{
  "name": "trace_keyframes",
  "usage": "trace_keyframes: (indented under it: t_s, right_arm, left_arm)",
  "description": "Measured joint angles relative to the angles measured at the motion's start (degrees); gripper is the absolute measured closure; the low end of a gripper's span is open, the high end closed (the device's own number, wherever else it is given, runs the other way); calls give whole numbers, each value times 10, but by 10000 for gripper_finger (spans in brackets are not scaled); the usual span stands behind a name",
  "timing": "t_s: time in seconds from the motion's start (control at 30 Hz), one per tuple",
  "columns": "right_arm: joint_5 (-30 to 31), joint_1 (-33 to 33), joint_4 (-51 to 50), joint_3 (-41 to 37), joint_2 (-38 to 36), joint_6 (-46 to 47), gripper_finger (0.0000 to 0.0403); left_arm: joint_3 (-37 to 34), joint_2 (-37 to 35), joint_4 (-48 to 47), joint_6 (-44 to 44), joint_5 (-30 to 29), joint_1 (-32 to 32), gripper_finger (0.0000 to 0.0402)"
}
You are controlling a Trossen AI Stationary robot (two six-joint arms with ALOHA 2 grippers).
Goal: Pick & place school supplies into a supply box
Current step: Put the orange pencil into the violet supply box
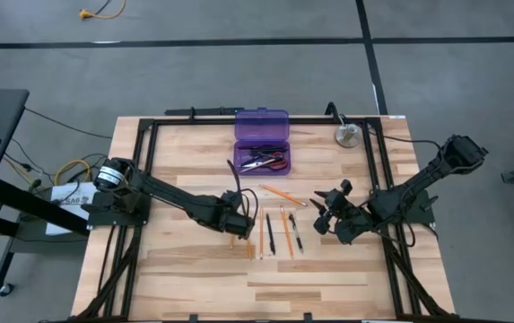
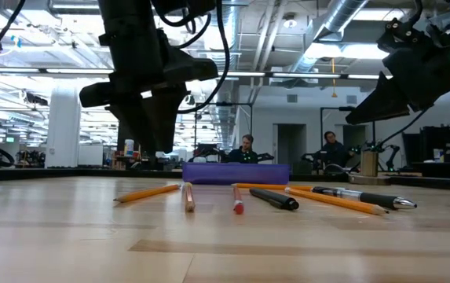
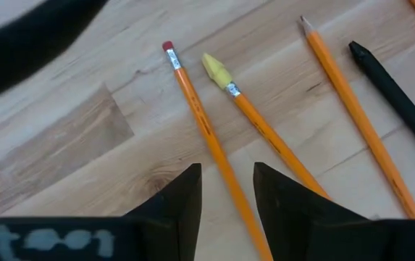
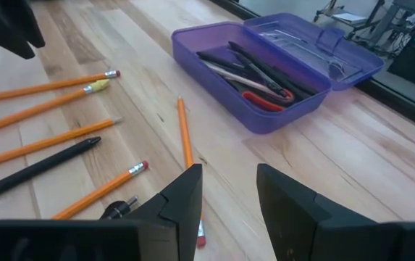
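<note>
The open purple supply box sits at the table's far middle with its lid laid back; red-handled scissors and dark pens lie in it. Several orange pencils and black pens lie in a row on the wood near the middle, and one pencil lies slanted closer to the box. My left gripper is open, hovering above the row's left end, its fingers astride a red-eraser pencil. My right gripper is open, raised to the right of the row, just right of the slanted pencil.
A round silver metal disc stands right of the box near the far edge. A black frame borders the table. People sit in the room beyond the table. Bare wood lies toward the near edge.
</note>
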Motion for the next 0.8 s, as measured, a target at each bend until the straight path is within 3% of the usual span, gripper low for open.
trace_keyframes:
  t_s: [0.3, 0.8]
  right_arm:
    - [0, 0, -1, 0, 0, 0, 277]
    - [0, 0, -1, 0, 0, 0, 277]
  left_arm:
    - [0, 0, 5, 7, -4, 0, 244]
    - [-1, 0, 5, -24, -4, 0, 241]
